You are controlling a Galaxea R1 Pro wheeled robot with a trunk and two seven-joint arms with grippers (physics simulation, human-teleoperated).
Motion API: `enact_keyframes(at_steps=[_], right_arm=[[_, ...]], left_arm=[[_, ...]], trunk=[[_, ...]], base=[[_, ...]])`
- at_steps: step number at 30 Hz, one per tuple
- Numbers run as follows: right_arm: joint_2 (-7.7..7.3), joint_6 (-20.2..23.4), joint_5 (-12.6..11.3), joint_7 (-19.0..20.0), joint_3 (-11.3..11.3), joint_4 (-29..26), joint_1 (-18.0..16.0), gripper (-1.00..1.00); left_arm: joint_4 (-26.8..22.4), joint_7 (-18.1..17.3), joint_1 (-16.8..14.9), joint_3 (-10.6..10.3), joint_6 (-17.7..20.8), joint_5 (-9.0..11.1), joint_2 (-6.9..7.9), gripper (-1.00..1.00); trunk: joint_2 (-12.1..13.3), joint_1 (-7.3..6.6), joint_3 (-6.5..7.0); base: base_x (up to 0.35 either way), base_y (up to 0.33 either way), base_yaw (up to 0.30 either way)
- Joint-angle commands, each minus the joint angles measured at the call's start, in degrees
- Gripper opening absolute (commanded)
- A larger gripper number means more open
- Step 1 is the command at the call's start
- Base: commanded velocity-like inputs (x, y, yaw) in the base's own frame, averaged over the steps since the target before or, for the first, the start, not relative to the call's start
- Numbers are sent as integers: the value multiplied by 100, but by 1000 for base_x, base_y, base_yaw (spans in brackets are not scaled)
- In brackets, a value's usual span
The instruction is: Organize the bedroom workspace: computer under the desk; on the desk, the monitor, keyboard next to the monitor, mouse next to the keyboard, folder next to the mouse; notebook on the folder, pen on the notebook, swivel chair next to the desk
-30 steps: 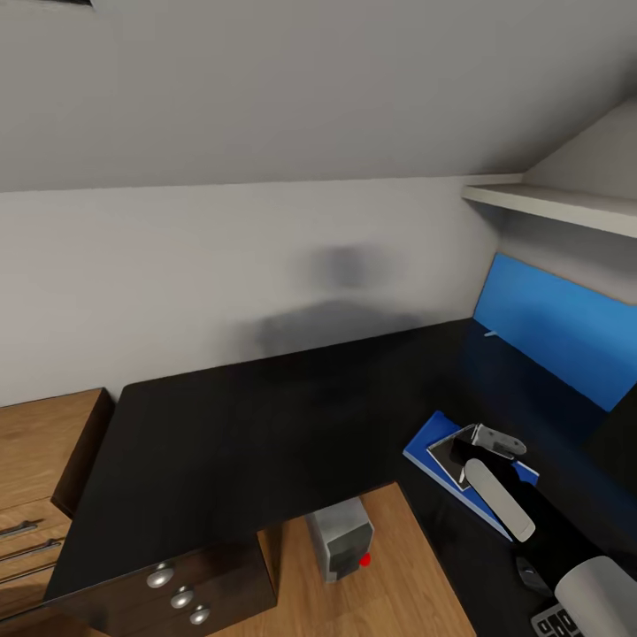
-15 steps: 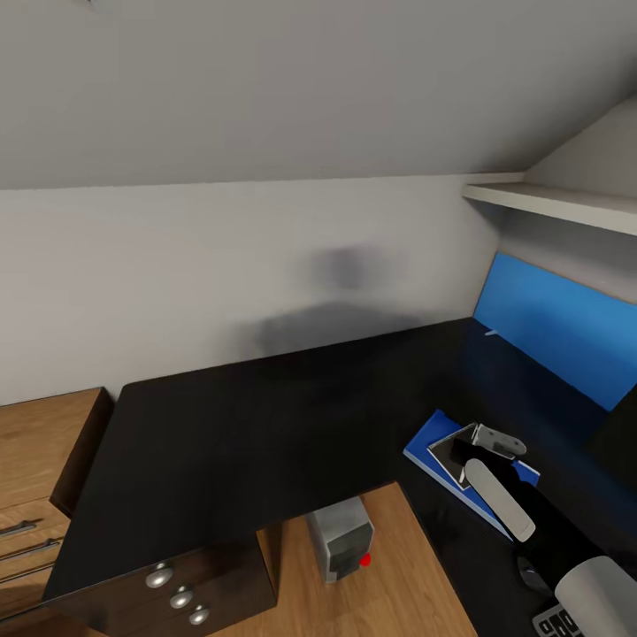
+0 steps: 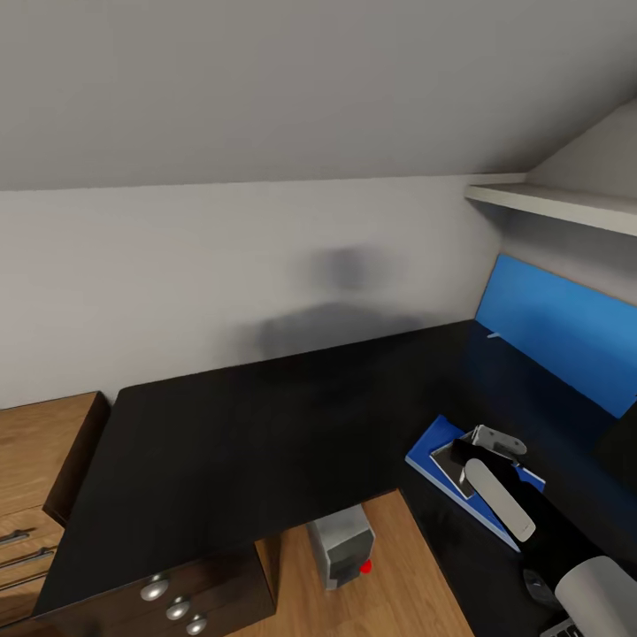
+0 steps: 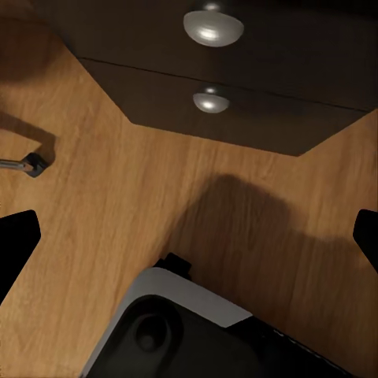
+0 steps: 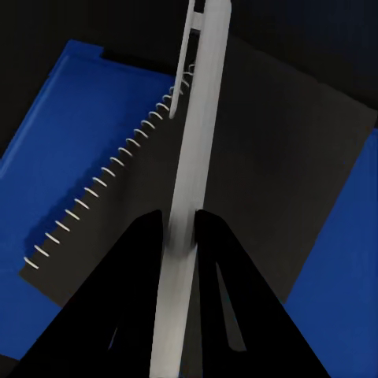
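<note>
Over at the left stands a light wooden chest of drawers [image 3: 40, 460], and just beside it the desk [image 3: 248, 425] begins, its glossy black top running across to the right. Its drawers with round silver knobs [image 3: 168, 606] sit at the near left corner. The left gripper [image 4: 189, 236] hangs low over the wooden floor [image 4: 102, 197] near those drawers, its fingers spread wide with nothing between them.

Further along, the computer [image 3: 341, 541] stands on the floor under the desk edge. To the right of that, the folder [image 3: 425, 451] lies flat on the desk with the notebook [image 3: 447, 462] on top of it, spiral binding visible from the wrist camera. The right gripper [image 5: 179, 228] is over the notebook, its fingers closed narrowly on the pen [image 5: 193, 157], which points out along the notebook's cover. The monitor [image 3: 557, 341] stands behind, at the far right, and the mouse [image 3: 540, 586] peeks out near the arm's lower end.

To me this looks like the last stacking step, the pen about to be set down. The risk is that the pen is thin and round: released from any height or at a tilt, it could roll off the notebook onto the folder or the desk. Pressing down too far could also nudge the notebook out of place on the folder.
</note>
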Motion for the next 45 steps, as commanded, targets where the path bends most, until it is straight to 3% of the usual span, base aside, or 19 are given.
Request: enact_keyframes(at_steps=[1, 45], right_arm=[[-7, 24, -24, -42, 17, -8, -6, -100], [-38, 2, -37, -43, -125, 13, -6, -100]], left_arm=[[-14, 39, 0, -14, 27, 16, 6, 100], [23, 46, 8, -15, 30, 20, 6, 100]], trunk=[[-5, 2, -6], [-5, 2, -6]], base=[[18, 0, 0], [27, 0, 0]])
